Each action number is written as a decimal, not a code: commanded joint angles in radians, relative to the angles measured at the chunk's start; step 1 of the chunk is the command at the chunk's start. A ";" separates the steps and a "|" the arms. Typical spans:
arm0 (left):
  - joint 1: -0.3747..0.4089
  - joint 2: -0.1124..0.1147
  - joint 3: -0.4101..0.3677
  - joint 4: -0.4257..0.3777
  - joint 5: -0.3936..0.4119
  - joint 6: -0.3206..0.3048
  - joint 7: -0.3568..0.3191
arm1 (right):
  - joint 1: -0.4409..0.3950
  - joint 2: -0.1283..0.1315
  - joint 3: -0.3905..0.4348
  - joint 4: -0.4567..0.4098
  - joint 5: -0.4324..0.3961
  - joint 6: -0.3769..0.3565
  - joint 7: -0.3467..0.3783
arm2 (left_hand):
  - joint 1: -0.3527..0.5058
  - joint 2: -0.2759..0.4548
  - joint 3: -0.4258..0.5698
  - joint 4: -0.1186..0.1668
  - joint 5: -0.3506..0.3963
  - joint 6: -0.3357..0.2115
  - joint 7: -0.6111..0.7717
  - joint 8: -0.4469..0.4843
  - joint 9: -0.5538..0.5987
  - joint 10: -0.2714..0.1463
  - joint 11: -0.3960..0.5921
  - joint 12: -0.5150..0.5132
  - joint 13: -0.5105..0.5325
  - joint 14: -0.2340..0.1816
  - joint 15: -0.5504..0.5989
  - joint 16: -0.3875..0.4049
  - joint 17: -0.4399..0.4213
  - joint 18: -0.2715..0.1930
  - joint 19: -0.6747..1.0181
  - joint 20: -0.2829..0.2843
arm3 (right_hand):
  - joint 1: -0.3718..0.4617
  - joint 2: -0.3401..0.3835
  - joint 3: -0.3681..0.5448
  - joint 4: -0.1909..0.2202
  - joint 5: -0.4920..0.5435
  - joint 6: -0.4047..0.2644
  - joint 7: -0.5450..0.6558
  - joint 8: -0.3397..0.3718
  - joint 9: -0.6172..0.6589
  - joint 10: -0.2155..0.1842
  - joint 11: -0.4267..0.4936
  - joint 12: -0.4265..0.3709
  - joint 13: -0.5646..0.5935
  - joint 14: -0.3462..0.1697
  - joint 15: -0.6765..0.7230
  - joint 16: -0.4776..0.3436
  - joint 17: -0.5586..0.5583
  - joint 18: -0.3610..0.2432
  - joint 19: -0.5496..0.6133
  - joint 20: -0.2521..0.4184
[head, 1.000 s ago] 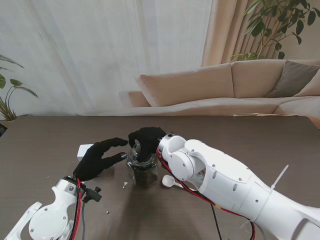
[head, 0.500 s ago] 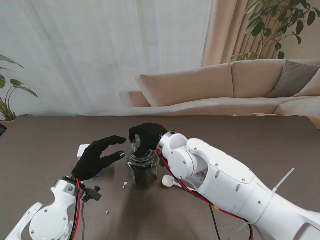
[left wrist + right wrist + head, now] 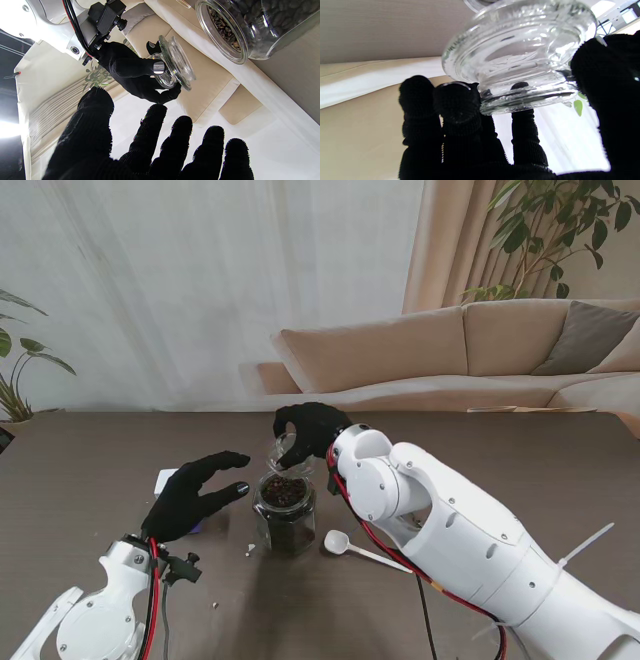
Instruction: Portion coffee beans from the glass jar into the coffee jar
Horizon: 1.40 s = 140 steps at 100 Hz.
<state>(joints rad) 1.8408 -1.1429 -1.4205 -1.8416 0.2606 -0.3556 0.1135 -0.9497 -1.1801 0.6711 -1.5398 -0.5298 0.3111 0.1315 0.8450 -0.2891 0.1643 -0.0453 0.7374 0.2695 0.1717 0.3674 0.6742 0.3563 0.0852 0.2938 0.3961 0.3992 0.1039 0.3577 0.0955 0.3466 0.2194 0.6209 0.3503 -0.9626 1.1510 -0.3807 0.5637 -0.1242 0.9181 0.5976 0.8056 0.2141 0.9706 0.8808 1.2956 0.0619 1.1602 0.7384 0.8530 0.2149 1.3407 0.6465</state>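
A glass jar (image 3: 285, 516) of coffee beans stands on the table with its mouth uncovered and the beans (image 3: 225, 25) showing. My right hand (image 3: 308, 430) is shut on the jar's glass lid (image 3: 285, 450), holding it tilted above and slightly behind the jar. The left wrist view shows that lid (image 3: 175, 66) pinched between black-gloved fingers, and the right wrist view shows the lid (image 3: 517, 62) close up. My left hand (image 3: 195, 495) hovers open just left of the jar, fingers spread, touching nothing. No second jar can be made out.
A white spoon (image 3: 350, 546) lies on the table right of the jar. A small white block (image 3: 168, 479) sits behind my left hand. White crumbs (image 3: 250, 549) lie near the jar's base. A sofa (image 3: 450, 355) stands beyond the table's far edge.
My right hand has lifted the glass lid off the jar and carried it up and away from me. The beans now show. The left hand has barely moved.
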 commanded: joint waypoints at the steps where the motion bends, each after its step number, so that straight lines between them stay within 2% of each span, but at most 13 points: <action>1: -0.001 -0.003 0.002 0.000 -0.003 0.000 -0.022 | -0.002 0.018 0.027 -0.006 -0.015 0.006 0.020 | 0.020 0.038 -0.027 0.025 -0.020 -0.022 -0.010 -0.005 -0.014 -0.011 -0.005 -0.004 -0.017 -0.010 -0.009 0.002 -0.019 -0.019 -0.023 0.001 | 0.306 0.108 0.172 0.100 0.163 0.016 0.425 0.040 0.127 -0.152 0.140 0.056 0.025 -0.132 0.016 0.019 0.208 -0.006 0.058 -0.009; 17: -0.005 -0.003 0.007 0.004 -0.005 0.005 -0.025 | -0.023 0.038 0.076 0.002 -0.051 -0.006 0.044 | 0.021 0.037 -0.028 0.025 -0.017 -0.022 -0.009 -0.005 -0.014 -0.012 -0.004 -0.004 -0.017 -0.011 -0.009 0.002 -0.020 -0.020 -0.024 0.001 | 0.304 0.110 0.170 0.100 0.165 0.016 0.423 0.039 0.127 -0.152 0.140 0.060 0.025 -0.132 0.015 0.019 0.207 -0.006 0.055 -0.010; 59: -0.030 0.000 0.025 0.023 -0.013 0.020 -0.042 | -0.114 0.063 0.170 0.115 -0.138 -0.065 0.008 | 0.021 0.038 -0.029 0.025 -0.017 -0.020 -0.009 -0.005 -0.011 -0.011 -0.004 -0.003 -0.017 -0.010 -0.008 0.002 -0.020 -0.020 -0.023 0.001 | 0.306 0.108 0.173 0.101 0.168 0.018 0.421 0.040 0.125 -0.151 0.138 0.066 0.024 -0.125 0.015 0.019 0.204 0.003 0.048 -0.013; 109: -0.046 0.002 0.040 0.035 -0.022 0.036 -0.057 | -0.143 0.056 0.152 0.302 -0.181 -0.087 -0.111 | 0.022 0.039 -0.029 0.026 -0.013 -0.019 -0.007 -0.004 -0.009 -0.011 -0.003 -0.002 -0.016 -0.011 -0.008 0.003 -0.020 -0.019 -0.023 0.002 | 0.302 0.098 0.184 0.100 0.172 0.015 0.424 0.035 0.125 -0.155 0.140 0.067 0.023 -0.107 0.013 0.021 0.198 0.019 0.033 -0.018; 140: -0.053 0.003 0.045 0.040 -0.026 0.044 -0.065 | -0.121 0.037 0.109 0.416 -0.185 -0.111 -0.213 | 0.022 0.040 -0.029 0.026 -0.014 -0.018 -0.007 -0.004 -0.008 -0.009 -0.003 -0.001 -0.016 -0.011 -0.008 0.003 -0.019 -0.019 -0.023 0.002 | 0.292 0.093 0.192 0.095 0.169 0.010 0.435 0.015 0.127 -0.163 0.144 0.052 0.022 -0.095 -0.009 0.012 0.194 0.026 0.021 -0.021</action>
<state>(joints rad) 1.7854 -1.1390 -1.3760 -1.8015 0.2388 -0.3179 0.0680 -1.0749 -1.1323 0.7892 -1.1453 -0.7134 0.2086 -0.0824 0.8450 -0.2891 0.1558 -0.0453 0.7374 0.2695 0.1716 0.3674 0.6742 0.3562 0.0852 0.2938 0.3959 0.3992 0.1039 0.3577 0.0946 0.3466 0.2194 0.6209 0.3503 -0.9626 1.1510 -0.3807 0.5692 -0.1219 0.9181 0.5850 0.8065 0.2161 0.9706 0.8807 1.2957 0.0671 1.1652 0.7465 0.8531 0.2167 1.3409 0.6462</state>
